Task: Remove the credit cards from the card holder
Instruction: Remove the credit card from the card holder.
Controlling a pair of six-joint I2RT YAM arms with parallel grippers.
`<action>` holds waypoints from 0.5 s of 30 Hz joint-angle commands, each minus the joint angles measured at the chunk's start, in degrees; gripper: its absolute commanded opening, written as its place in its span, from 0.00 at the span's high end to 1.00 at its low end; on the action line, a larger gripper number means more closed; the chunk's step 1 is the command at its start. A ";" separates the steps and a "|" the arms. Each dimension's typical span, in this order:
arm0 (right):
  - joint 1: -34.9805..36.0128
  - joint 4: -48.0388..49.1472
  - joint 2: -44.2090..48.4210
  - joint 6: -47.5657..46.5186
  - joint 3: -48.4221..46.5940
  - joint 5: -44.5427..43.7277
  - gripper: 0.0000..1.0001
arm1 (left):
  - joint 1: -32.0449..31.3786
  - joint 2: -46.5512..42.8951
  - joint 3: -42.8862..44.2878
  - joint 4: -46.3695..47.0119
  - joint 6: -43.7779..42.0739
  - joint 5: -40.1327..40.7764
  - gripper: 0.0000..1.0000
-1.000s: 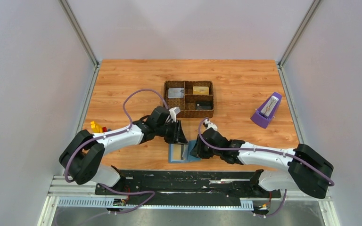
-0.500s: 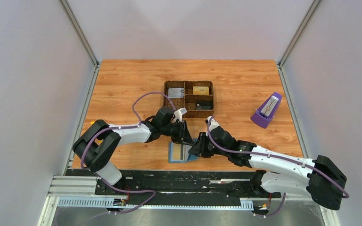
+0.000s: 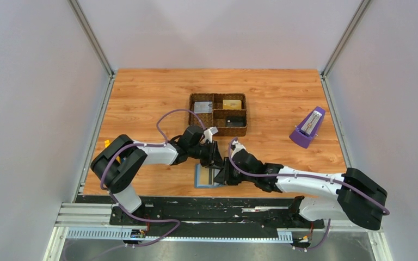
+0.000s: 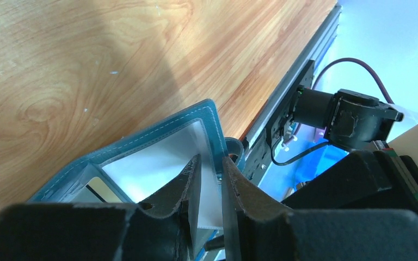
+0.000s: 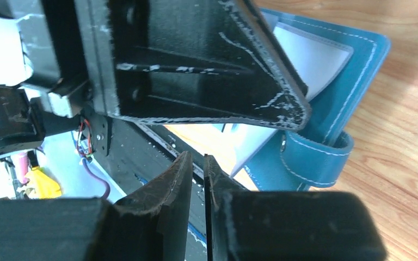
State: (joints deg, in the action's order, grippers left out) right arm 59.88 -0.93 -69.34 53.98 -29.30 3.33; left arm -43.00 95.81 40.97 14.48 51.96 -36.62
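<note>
The blue card holder (image 3: 201, 178) lies open by the table's front edge, and a gold-yellow credit card (image 3: 211, 175) shows in its pockets. In the left wrist view the card holder (image 4: 141, 142) shows its teal stitched border, its clear pocket and a corner of the gold card (image 4: 100, 187). My left gripper (image 4: 211, 159) is nearly shut in front of the holder's right flap, the clear pocket behind its fingers. My right gripper (image 5: 197, 155) hangs just off that flap's strap (image 5: 315, 155); its jaws stand a narrow slit apart with nothing between. From above, the left gripper (image 3: 216, 161) and the right gripper (image 3: 226, 175) nearly touch.
A brown woven tray (image 3: 220, 131) behind the grippers holds a silver card (image 3: 202, 107), a gold one (image 3: 232, 104) and a dark one (image 3: 235, 122). A purple metronome (image 3: 307, 129) stands at the right. Yellow blocks (image 3: 108, 143) peek out beside the left arm.
My left gripper has swung right over the card holder and nearly closed in front of its flap. The right gripper has slid slightly left against the holder, its jaws narrowing.
</note>
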 commanded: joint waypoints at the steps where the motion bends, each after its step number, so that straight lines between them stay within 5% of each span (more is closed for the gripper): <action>1: 0.34 1.76 -1.03 2.23 -0.04 -4.95 0.85 | -0.25 -2.64 1.28 -2.87 -2.12 2.79 0.72; 15: -0.29 3.69 -0.09 1.28 4.66 -6.30 0.84 | -0.24 -17.96 4.81 -30.78 -8.39 22.67 0.70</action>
State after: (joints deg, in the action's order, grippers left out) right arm 59.92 -0.30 -70.37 55.83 -24.25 -1.76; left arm -43.05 82.39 44.95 -7.57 46.46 -20.75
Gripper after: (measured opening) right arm 0.154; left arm 0.305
